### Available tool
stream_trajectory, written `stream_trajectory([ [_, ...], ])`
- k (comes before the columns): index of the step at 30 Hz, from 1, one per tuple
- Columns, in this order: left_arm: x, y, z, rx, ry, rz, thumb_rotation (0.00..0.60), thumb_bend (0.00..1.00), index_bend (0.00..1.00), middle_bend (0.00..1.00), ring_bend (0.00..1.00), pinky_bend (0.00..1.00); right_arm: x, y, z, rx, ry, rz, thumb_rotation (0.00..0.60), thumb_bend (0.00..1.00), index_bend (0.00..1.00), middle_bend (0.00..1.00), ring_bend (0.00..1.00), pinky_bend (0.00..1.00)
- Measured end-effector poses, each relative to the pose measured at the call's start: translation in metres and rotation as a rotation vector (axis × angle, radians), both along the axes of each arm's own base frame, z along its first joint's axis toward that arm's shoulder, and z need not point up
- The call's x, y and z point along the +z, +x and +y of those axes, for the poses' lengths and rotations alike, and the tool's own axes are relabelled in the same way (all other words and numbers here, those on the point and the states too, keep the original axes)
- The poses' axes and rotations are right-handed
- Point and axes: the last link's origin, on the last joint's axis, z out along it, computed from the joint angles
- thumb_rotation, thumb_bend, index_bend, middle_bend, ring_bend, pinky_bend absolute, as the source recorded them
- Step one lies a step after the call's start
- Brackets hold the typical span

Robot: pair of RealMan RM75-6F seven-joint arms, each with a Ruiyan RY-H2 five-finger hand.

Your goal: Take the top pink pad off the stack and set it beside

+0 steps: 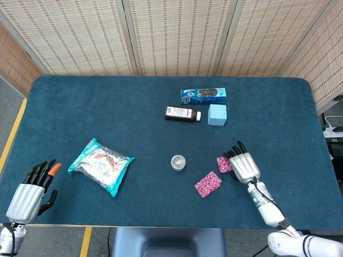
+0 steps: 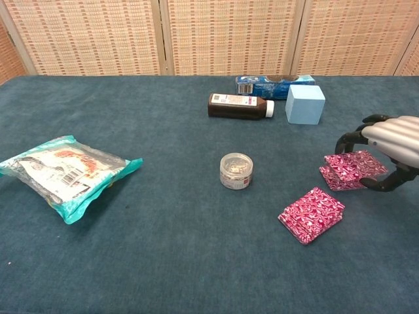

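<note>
One pink patterned pad [image 1: 223, 164] [image 2: 350, 170] lies flat on the blue cloth just right of the remaining pink stack [image 1: 208, 183] [image 2: 311, 214], with a small gap between them. My right hand [image 1: 244, 165] [image 2: 393, 140] hovers over that pad's right side. Its fingers arch above the pad and its thumb curls down by the pad's right corner, and the hand holds another pink pad just above that one. My left hand [image 1: 31, 193] is held up near the table's front left corner with its fingers spread and empty; only the head view shows it.
A small round jar [image 1: 178, 162] [image 2: 236, 171] stands left of the pads. A teal snack bag [image 1: 101, 166] lies at the left. A brown bottle [image 1: 182, 113], a pale blue box [image 1: 217, 114] and a blue cookie box [image 1: 203, 96] sit at the back.
</note>
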Motion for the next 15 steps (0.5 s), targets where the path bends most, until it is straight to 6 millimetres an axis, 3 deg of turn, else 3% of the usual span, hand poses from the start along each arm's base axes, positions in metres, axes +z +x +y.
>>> stream_trajectory([
  [7,-0.001,0.001,-0.002,-0.006,0.001,0.003,0.600,0.53,0.00,0.00,0.00,0.11,0.027,-0.020,0.039,0.018,0.054,0.027,0.600,0.31,0.52,0.38,0.16,0.00],
  [15,-0.004,0.002,-0.003,-0.007,-0.004,0.011,0.600,0.53,0.00,0.00,0.00,0.11,0.037,-0.049,0.070,0.009,0.118,0.104,0.600,0.31,0.49,0.38,0.15,0.00],
])
